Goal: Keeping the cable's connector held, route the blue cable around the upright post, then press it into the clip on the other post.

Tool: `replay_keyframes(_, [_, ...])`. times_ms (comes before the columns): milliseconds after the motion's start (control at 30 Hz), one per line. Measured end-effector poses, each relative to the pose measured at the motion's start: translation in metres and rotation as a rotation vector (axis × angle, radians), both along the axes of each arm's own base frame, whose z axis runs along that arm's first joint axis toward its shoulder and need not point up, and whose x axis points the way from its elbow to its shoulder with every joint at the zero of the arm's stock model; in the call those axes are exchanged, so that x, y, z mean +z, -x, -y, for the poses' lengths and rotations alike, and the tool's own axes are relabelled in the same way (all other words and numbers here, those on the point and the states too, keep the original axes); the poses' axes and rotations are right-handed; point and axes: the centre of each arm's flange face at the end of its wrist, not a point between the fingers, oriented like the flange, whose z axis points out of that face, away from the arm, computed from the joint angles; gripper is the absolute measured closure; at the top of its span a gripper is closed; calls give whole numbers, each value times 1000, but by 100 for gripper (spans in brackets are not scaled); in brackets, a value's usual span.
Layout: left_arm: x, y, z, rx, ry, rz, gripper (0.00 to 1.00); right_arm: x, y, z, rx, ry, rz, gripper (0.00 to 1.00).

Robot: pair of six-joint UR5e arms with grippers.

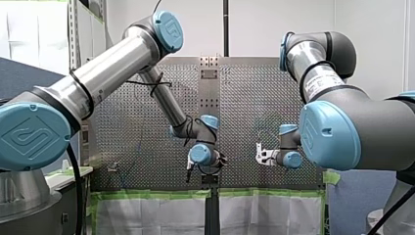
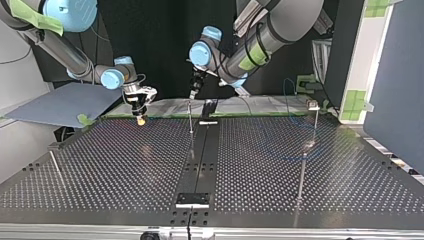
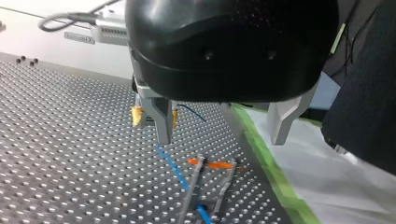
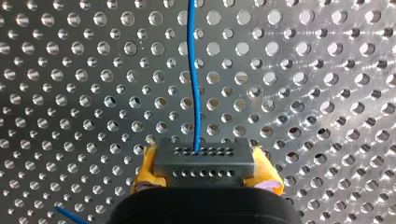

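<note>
Across the perforated desk (image 2: 120,170), a grey box (image 3: 100,31) beyond our left hand (image 3: 223,133) bears a label too blurred for us to read. That hand hangs with its metal fingers (image 3: 163,123) spread wide. Our right hand (image 4: 205,175) pinches the grey connector (image 4: 204,158) between yellow pads (image 4: 145,170). The blue cable (image 4: 194,84) runs from the connector straight ahead over the desk's holes.

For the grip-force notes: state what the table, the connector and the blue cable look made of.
Table: metal, brushed and shiny, with glints around its holes.
Connector: likely matte grey plastic, dull with no glints; could be coated metal.
Blue cable: probably plastic-sheathed wire, smooth and gently wavy.
</note>
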Motion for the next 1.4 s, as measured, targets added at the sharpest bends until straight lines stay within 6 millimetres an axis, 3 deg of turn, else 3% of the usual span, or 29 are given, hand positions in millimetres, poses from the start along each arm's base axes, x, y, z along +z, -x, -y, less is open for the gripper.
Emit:
replay_keyframes(400, [33,29,-7,32,83,24,1,0,3,2,-5,-1,0,100])
replay_keyframes(1400, [95,92,-69,122,305,-61,1,-12,9,-1,-12,-31,-12,100])
